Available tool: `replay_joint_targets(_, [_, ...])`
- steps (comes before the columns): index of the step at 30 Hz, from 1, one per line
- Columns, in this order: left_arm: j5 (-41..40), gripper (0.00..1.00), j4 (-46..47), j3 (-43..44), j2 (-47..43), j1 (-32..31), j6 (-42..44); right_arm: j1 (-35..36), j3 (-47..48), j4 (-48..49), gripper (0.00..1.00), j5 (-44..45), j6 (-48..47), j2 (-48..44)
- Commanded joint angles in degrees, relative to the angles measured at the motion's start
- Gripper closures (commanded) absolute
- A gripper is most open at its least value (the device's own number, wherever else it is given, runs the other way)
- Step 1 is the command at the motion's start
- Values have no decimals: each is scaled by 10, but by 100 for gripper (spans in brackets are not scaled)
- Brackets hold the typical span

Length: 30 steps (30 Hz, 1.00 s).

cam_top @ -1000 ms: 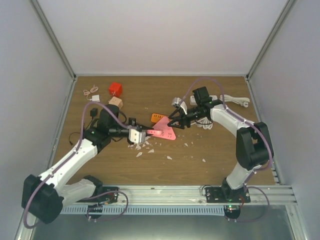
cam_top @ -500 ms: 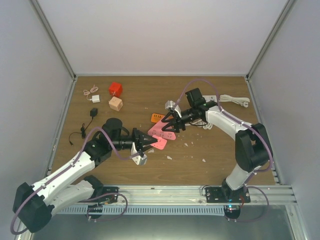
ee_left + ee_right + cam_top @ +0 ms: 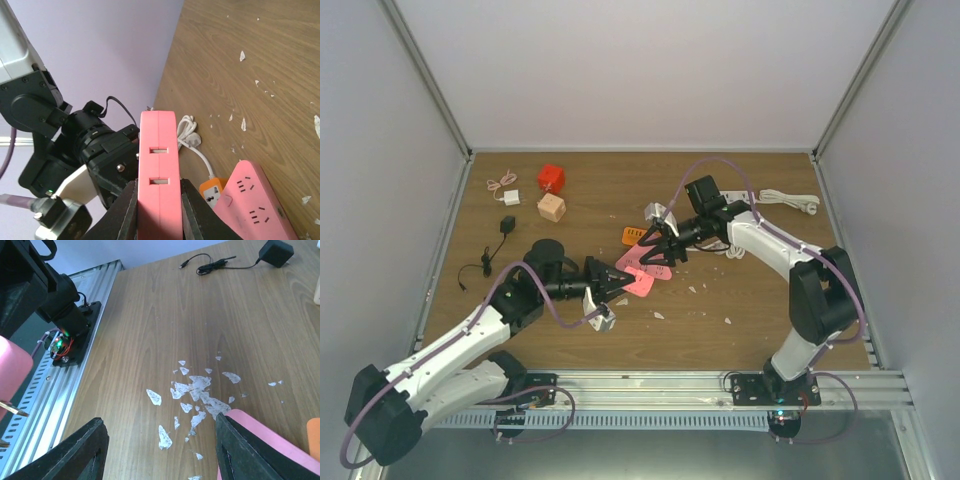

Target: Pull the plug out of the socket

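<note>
Soft, even light is coming from overhead, lighting the wooden surface (image 3: 760,300) uniformly with no glare. The arms are casting only faint, short shadows. The pale walls (image 3: 620,70) are reading bright, nearly washed out. The top view is looking sharp throughout. In the right wrist view, the right tool (image 3: 160,421) is showing dark, soft-edged fingers (image 3: 80,452). The plug (image 3: 12,371) at the left edge is blurring, while the wood grain is showing crisply.

Matt plastic plug (image 3: 157,165); wood-grain tbl (image 3: 240,75)
</note>
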Motion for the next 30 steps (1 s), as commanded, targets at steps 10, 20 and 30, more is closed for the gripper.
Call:
replay_joint_targets(10, [-11, 82, 55, -2, -1, -5, -3, 6, 29, -33, 40, -32, -43, -4])
replay_joint_targets(20, [-24, 83, 43, 19, 25, -10, -34, 10, 26, -56, 40, -35, -90, -37])
replay_joint_targets(30, [-56, 83, 59, 35, 52, -10, -74, 10, 12, -62, 41, -29, -101, -57])
